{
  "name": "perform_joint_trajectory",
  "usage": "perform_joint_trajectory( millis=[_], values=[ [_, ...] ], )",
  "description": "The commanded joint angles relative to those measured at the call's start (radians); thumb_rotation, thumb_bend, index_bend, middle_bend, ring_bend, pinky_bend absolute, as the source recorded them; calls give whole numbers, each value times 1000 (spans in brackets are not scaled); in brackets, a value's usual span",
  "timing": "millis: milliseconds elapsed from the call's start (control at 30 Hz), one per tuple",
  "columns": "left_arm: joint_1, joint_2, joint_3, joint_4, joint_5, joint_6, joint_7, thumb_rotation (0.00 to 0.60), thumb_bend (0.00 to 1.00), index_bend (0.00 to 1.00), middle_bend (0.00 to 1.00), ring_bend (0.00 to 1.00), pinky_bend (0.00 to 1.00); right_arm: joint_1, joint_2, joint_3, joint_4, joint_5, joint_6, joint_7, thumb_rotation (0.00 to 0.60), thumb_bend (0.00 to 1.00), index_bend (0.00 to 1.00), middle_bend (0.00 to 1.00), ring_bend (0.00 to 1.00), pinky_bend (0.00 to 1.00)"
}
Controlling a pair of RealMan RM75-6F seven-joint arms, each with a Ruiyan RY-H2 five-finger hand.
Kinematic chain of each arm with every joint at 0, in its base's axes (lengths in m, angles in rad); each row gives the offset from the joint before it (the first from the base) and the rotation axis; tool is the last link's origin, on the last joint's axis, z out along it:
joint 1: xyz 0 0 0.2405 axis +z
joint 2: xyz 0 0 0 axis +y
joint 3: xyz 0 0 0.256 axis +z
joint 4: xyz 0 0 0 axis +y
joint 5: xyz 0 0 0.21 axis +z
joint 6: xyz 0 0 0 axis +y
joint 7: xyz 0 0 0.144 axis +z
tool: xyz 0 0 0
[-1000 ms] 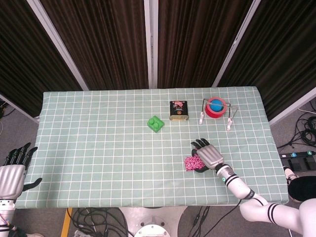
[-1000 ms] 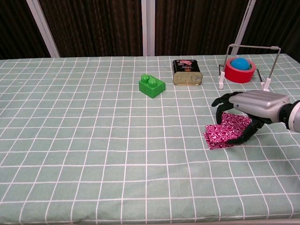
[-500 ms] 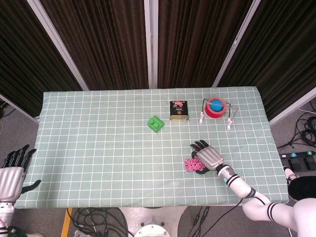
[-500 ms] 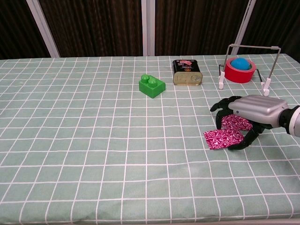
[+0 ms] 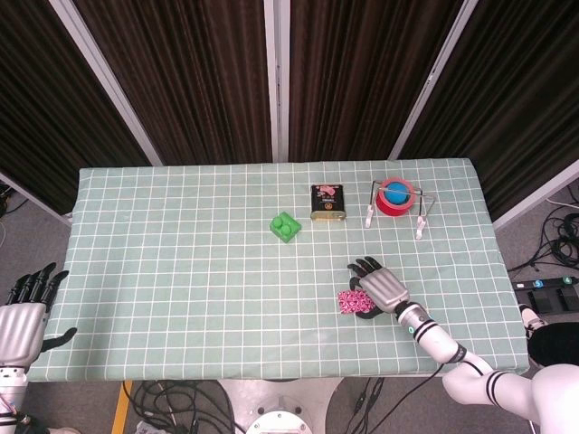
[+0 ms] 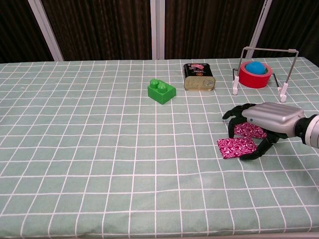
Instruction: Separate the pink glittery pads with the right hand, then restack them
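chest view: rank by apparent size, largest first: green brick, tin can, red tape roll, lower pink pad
1. Lower pink pad, widest, though nearest the camera.
2. Red tape roll, tin can and green brick: too alike to rank; roll and can sit farther back.

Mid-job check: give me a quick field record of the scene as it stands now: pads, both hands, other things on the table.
pads: two pink pads; upper pad on the cloth under the right hand, lower pad flat on the cloth, overlap unclear
right hand: over the pads, fingers curled around the upper pad
left hand: off the table's left edge, holding nothing
green block: mid-table
tin: right of block
red tape roll: far right, under a wire frame
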Motion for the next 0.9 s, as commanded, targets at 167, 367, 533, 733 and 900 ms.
perform_joint_trajectory(
  millis=[167,367,533,733,900],
  values=[
    [1,1,2,0,3,1,-1,600,30,176,150,115,127,-6,4,0,-4,-7,11,6,432,118,385,89,0,0],
    [-3,3,0,-9,2,-3,4,600,30,176,150,115,127,-9,4,-4,0,-10,10,11,425,119,373,89,0,0],
    [3,1,4,-2,2,0,-2,600,30,176,150,115,127,-11,0,-5,8,-15,12,13,421,118,362,90,0,0],
    [3,0,2,-1,4,4,-4,600,30,176,150,115,128,-14,1,-11,9,-26,22,1,419,117,310,89,0,0],
    [4,-5,3,11,10,10,-13,600,30,176,150,116,127,-19,12,-5,-3,-25,35,-7,413,118,259,88,0,0]
  ],
)
